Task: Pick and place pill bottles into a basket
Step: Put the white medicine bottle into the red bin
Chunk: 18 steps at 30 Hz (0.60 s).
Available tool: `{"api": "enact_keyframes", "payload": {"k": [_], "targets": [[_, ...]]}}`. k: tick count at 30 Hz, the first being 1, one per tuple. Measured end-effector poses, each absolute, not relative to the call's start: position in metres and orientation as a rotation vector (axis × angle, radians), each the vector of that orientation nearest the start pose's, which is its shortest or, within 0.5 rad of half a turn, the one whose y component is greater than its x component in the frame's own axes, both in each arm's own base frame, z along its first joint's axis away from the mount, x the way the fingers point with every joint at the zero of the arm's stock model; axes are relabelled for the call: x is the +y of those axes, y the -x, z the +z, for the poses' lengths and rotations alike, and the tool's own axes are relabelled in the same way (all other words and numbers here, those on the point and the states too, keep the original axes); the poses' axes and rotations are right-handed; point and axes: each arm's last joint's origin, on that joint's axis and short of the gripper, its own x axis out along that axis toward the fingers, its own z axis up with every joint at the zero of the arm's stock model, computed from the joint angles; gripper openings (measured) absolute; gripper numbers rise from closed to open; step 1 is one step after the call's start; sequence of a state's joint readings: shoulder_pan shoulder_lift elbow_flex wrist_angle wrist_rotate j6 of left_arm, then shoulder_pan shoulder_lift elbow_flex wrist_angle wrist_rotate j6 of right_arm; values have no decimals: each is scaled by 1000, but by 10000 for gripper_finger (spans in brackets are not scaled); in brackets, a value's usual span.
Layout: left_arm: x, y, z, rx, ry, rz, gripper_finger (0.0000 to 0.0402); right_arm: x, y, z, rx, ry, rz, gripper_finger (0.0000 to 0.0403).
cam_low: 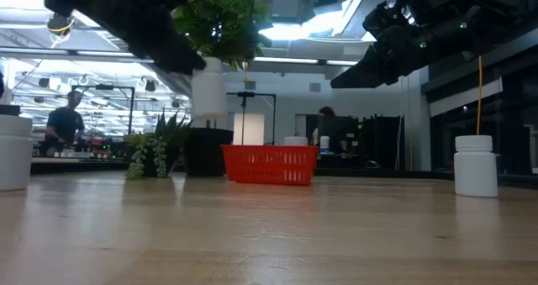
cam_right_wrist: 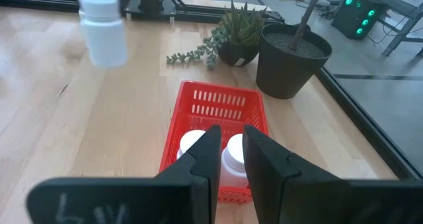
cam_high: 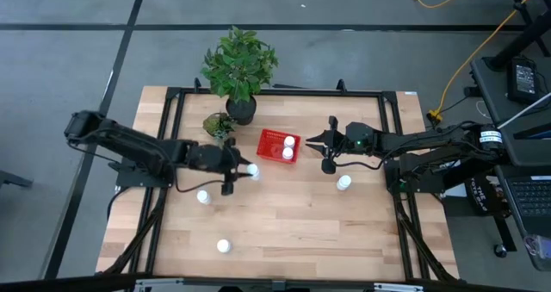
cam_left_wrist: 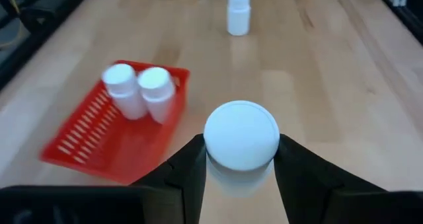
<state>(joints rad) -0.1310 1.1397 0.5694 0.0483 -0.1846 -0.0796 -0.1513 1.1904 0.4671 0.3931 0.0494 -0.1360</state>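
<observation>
- Left wrist view is showing your left gripper (cam_left_wrist: 241,159) clasping a bottle (cam_left_wrist: 241,135) by its white cap, one finger pressing on each side.
- From the high view, that gripper (cam_high: 241,169) is sitting just left of the basket (cam_high: 269,138), with the held bottle (cam_high: 251,169) at its tip.
- Low view is showing this bottle (cam_low: 209,90) hanging clear above the table (cam_low: 269,234), in front of the big plant (cam_low: 220,20).
- Your right gripper (cam_right_wrist: 228,154) is hovering just right of the basket with its fingers drawn nearly together, a narrow slit between them, and nothing in it.
- Two bottles (cam_high: 288,147) are standing in the basket's right half.
- On the table you are seeing three more: one (cam_high: 343,183) below the right gripper (cam_high: 312,139), one (cam_high: 203,196) below the left arm, one (cam_high: 223,245) near the front edge.
- A small succulent (cam_right_wrist: 239,27) is sitting beside the black pot (cam_right_wrist: 289,60), behind the basket.
- No label or writing is showing that you could read on any bottle.
</observation>
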Motion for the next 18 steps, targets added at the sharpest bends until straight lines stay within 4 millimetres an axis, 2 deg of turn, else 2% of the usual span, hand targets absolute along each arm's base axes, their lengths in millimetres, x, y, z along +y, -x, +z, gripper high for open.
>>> {"api": "enact_keyframes", "payload": {"k": [9, 13, 18], "targets": [[22, -247, 205, 477, -21, 57, 145, -37, -234, 200, 340, 120, -176, 68], [47, -252, 206, 462, -49, 116, 145, -38, -234, 202, 323, 121, -182, 68], [73, -264, 212, 444, -44, 11, 145, -47, -233, 203, 325, 194, -209, 68]]}}
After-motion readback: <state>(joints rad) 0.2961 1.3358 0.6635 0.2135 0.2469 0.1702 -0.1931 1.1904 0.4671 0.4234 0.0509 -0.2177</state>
